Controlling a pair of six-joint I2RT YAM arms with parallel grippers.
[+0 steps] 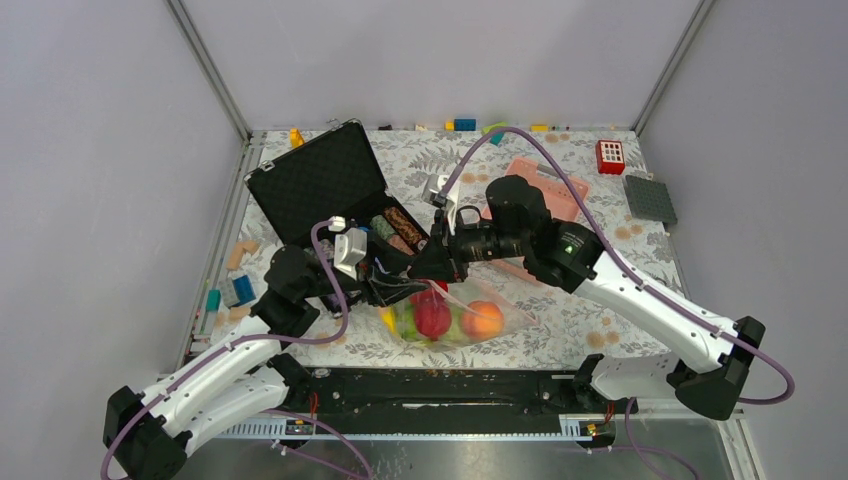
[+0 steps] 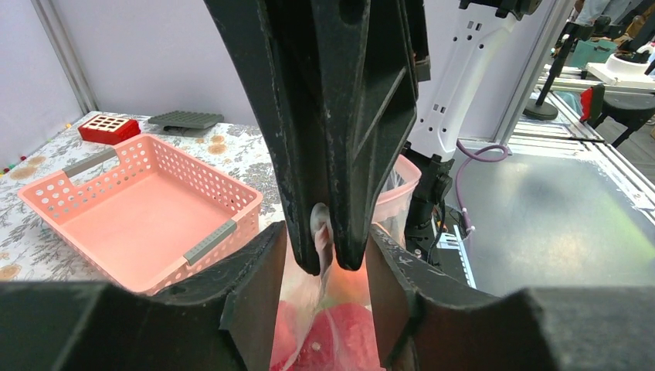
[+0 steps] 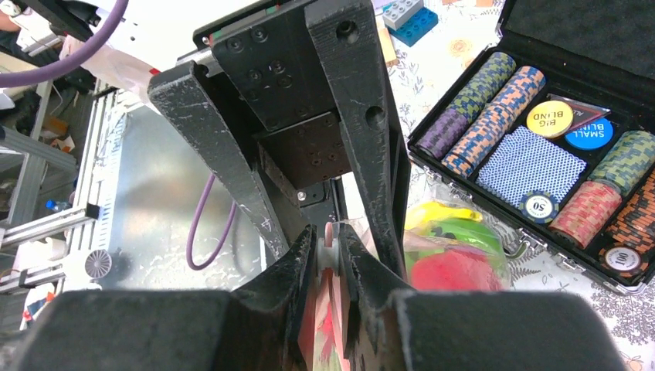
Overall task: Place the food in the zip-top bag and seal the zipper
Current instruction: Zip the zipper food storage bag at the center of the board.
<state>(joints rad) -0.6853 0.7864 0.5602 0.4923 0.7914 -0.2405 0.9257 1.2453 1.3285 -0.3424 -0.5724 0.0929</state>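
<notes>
top external view: the zip-top bag [image 1: 505, 312] lies on the flowered table [image 1: 560, 330] close to its near edge, about midway between the two arm bases; inside it sit a red apple [image 1: 432, 318], an orange fruit [image 1: 483, 320], a green fruit [image 1: 407, 322] and a yellow banana [image 1: 387, 319] at the left end; both arms meet over the bag's far left corner; just far-left of the bag stands an open black case [image 1: 330, 185] with rows of poker chips [image 3: 483, 108]; a pink basket [image 2: 147, 209] sits further right, partly under the right arm; right wrist view: the right gripper [image 3: 329, 241] has its jaws pressed together on a fold of the bag's upper edge, probably at the mouth, though the plastic there is blurred; left wrist view: the left gripper [image 2: 325, 232] stands parted, one finger on each side of the right gripper's tips, clasping nothing; whether the zipper is pressed shut i cannot tell
</notes>
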